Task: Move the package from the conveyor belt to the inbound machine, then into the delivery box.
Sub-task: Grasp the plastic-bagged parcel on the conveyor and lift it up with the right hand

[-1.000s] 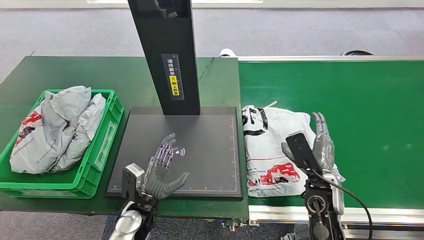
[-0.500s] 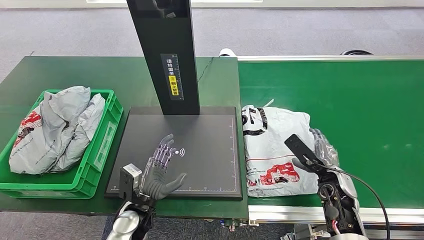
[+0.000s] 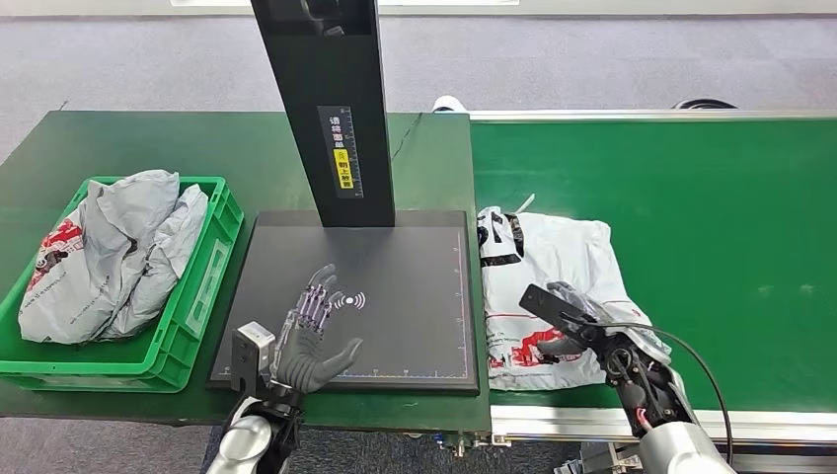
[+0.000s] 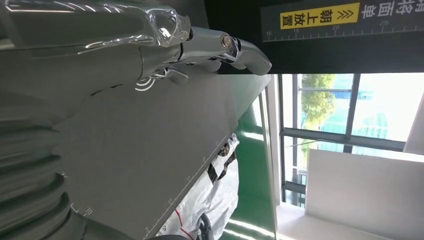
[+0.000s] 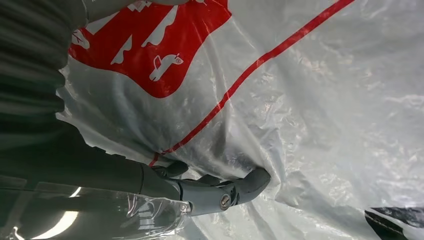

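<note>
Resting on the belt (image 3: 750,217), the package (image 3: 553,267) lies under the right hand (image 3: 582,321), whose fingers (image 5: 220,192) pinch its plastic; the left hand (image 3: 311,341) hovers spread, holding nothing, over the scanner plate (image 3: 415,326).

Grey floor, green tabletop, bright windows.
A grey carpeted floor (image 3: 592,59) lies beyond the green tabletop (image 3: 148,148). The left wrist view shows tall windows (image 4: 350,110) with dark frames, daylight and green trees outside, and a pale wall panel (image 4: 365,195) beside them.

Head view high, downward; wrist views close; all share package (image 3: 548,286).
</note>
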Robot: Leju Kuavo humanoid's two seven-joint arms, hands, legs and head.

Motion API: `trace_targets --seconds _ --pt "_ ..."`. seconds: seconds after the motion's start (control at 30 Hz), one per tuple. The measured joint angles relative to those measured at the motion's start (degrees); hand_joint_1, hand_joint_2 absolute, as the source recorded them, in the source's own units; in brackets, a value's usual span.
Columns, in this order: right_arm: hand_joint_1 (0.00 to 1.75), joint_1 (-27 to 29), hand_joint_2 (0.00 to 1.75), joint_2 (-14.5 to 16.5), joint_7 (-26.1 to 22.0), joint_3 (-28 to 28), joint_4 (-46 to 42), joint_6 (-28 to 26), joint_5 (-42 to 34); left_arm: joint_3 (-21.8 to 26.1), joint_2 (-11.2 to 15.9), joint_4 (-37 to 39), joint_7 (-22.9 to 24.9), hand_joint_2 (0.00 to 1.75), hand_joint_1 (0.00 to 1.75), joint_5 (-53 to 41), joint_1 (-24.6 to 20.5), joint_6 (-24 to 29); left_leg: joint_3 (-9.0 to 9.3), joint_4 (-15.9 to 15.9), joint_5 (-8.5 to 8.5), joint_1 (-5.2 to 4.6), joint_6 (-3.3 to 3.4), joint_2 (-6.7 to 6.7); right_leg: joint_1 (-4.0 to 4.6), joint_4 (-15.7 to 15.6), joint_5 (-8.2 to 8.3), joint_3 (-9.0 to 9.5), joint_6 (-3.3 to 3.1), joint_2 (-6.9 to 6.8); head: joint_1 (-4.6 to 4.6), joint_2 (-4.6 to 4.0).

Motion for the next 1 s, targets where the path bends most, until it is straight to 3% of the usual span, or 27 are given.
trace_targets --seconds 0.1,0.13,0.67,0.83,1.0 --pt "1.69 -0.9 1.75 0.0 0.8 1.4 1.4 -0.1 0.5 0.0 0.0 -0.1 0.3 1.75 0.00 0.0 0.0 0.1 0.01 0.0 0.00 0.00 0.00 0.00 0.00 0.0 0.00 0.01 0.00 0.00 0.01 0.00" --pt "1.75 -1.1 1.75 0.0 1.1 1.8 1.8 -0.2 0.8 0.0 0.0 -0.1 0.4 1.75 0.00 0.0 0.0 0.2 0.02 0.0 0.00 0.00 0.00 0.01 0.00 0.0 0.00 0.01 0.00 0.00 0.01 0.00" --pt "1.75 -3.9 1.75 0.9 3.7 9.2 3.1 -5.6 3.0 0.2 0.4 -3.5 0.7 1.75 0.00 0.2 2.8 2.1 0.01 0.0 0.01 0.00 0.01 0.00 0.00 0.0 0.01 0.04 0.00 0.00 -0.01 0.00" --pt "1.75 -2.6 1.75 1.4 2.6 10.2 -0.8 -12.2 1.3 0.7 0.5 -5.4 1.0 1.75 0.00 0.2 4.6 2.3 0.00 0.0 0.01 0.00 0.01 0.01 0.00 0.0 0.01 0.01 0.00 0.01 0.01 0.00" --pt "1.75 -0.1 1.75 2.1 -1.3 10.2 -9.1 -19.9 -5.9 1.4 0.6 -7.7 1.2 1.75 0.00 0.1 6.3 2.6 -0.02 0.0 0.01 0.00 0.01 0.00 0.00 0.0 0.01 -0.03 0.00 0.00 0.01 0.00"
